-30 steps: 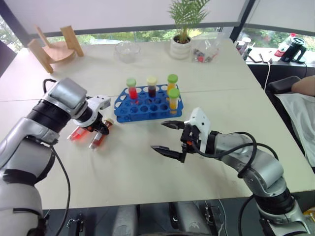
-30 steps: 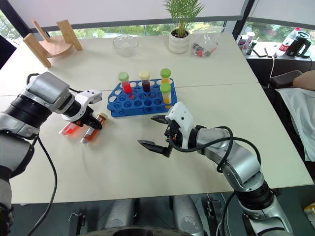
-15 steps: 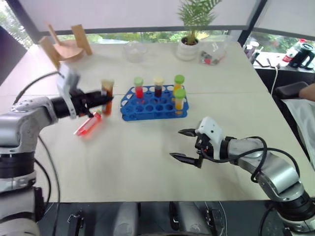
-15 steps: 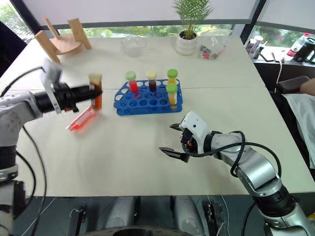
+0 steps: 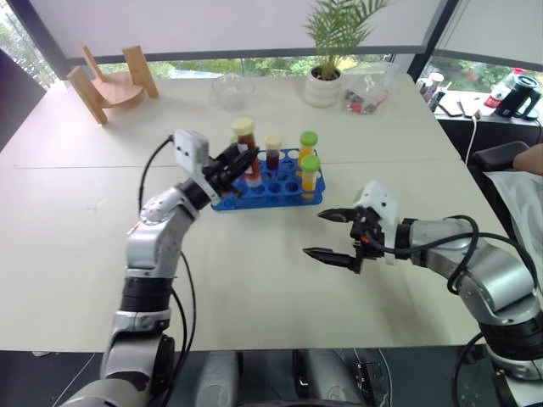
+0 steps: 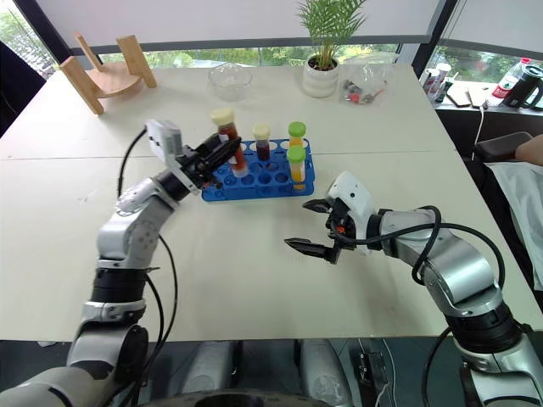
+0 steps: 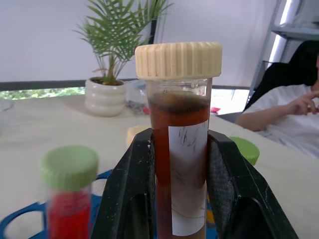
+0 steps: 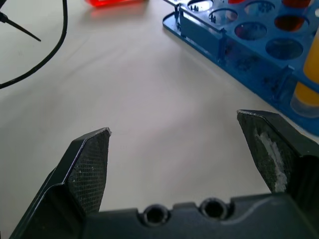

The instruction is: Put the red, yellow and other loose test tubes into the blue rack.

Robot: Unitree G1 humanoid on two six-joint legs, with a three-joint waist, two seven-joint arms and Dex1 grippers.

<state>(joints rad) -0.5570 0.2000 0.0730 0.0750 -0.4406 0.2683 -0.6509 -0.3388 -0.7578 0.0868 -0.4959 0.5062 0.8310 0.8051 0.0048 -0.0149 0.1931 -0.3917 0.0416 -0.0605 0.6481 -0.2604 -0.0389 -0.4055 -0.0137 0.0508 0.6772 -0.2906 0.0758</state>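
Observation:
My left gripper (image 5: 242, 161) is shut on a brown-filled test tube with a cream cap (image 5: 244, 127), holding it nearly upright over the left end of the blue rack (image 5: 280, 193). In the left wrist view the tube (image 7: 180, 124) fills the gap between the fingers (image 7: 132, 184). The rack holds a cream-capped dark tube (image 5: 273, 144), two green-capped yellow tubes (image 5: 310, 170) and a green-capped red tube (image 7: 70, 199). A loose red tube (image 8: 117, 2) lies on the table beyond the rack's end. My right gripper (image 5: 314, 233) hovers open and empty, right of the rack and nearer to me.
At the table's far side stand a potted plant (image 5: 327, 76), a glass bowl (image 5: 227, 89), a wooden stand (image 5: 110, 80) and a plastic bag (image 5: 369, 89). A person (image 5: 530, 157) sits at the right edge. A black cable (image 8: 55, 55) hangs from my left arm.
My left gripper lifted the brown tube off the table and carried it right, over the rack. My right gripper drifted to the right, still open. The camera view shifted.

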